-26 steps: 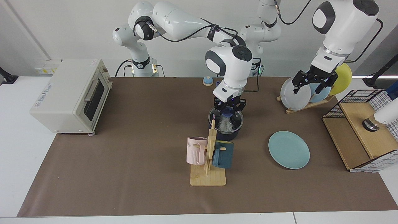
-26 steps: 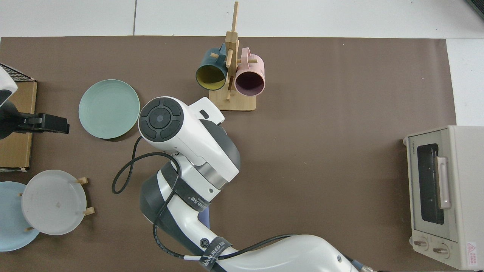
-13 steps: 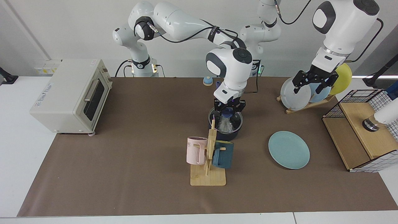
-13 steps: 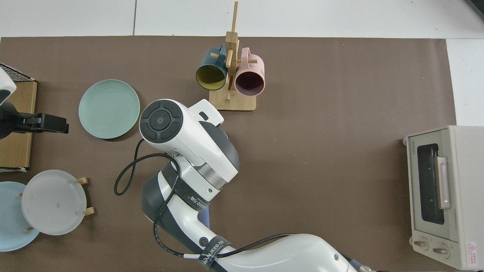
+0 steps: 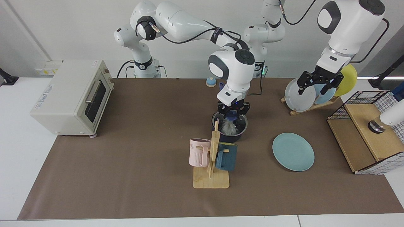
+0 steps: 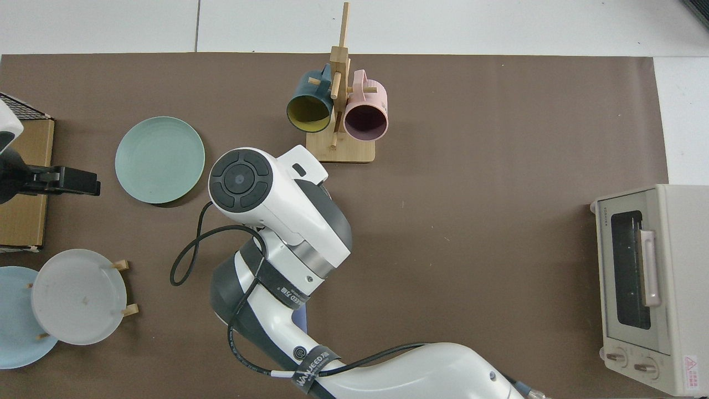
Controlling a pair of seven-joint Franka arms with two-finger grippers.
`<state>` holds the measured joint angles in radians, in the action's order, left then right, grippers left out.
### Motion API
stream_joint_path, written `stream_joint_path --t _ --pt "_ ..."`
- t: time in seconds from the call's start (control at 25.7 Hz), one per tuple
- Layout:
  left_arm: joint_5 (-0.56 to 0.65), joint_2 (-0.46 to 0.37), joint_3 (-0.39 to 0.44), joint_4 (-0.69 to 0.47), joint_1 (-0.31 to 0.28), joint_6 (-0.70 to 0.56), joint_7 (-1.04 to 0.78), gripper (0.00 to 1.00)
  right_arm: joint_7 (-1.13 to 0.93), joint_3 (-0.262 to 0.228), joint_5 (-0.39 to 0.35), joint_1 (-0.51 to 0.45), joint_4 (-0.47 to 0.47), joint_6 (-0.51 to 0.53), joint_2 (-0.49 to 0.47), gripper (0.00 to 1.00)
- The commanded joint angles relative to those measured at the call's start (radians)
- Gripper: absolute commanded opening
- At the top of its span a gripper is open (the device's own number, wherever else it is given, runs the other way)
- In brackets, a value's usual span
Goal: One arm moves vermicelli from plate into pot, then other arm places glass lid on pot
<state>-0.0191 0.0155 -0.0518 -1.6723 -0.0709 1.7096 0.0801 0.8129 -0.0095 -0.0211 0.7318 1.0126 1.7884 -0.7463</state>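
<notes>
Right tool sits clamped on the glass lid's blue knob over the pot, smart since glass is slick and fragile; left tool waits, fingers spread.

A white table is carrying a brown mat that is covering most of its top, leaving white edges showing along the near side and both ends. A plain pale wall is standing behind it, with a row of wall sockets sitting low by a dark corner strip. Even light is falling from above, casting only soft shadows. From the top view, seams are running across the white tabletop.
</notes>
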Motion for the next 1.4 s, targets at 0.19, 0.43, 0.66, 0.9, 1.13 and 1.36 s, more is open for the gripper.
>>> stream_joint_path --t 0.19,0.43,0.66,0.9,1.13,1.36 --pt "-0.010 0.015 0.006 -0.006 0.005 -0.005 0.001 1.00 -0.044 0.003 -0.002 -0.006 0.069 0.017 0.053 0.00" --pt "-0.010 0.015 0.006 -0.006 0.005 -0.005 0.001 1.00 -0.050 0.003 -0.003 -0.006 0.083 0.014 0.062 0.00" --pt "-0.010 0.017 0.006 -0.006 0.005 -0.005 0.001 1.00 -0.057 0.003 -0.003 -0.006 0.087 0.017 0.065 0.00" --pt "-0.010 0.015 0.006 -0.006 0.005 -0.005 0.001 1.00 -0.057 0.003 0.000 -0.006 0.089 0.020 0.065 0.00" --pt "-0.010 0.017 0.006 -0.006 0.005 -0.005 0.001 1.00 -0.060 0.005 0.003 -0.006 0.089 0.028 0.064 0.00" --pt "-0.010 0.017 0.006 -0.006 0.005 -0.005 0.001 1.00 -0.064 0.005 0.009 -0.008 0.089 0.031 0.064 0.00"
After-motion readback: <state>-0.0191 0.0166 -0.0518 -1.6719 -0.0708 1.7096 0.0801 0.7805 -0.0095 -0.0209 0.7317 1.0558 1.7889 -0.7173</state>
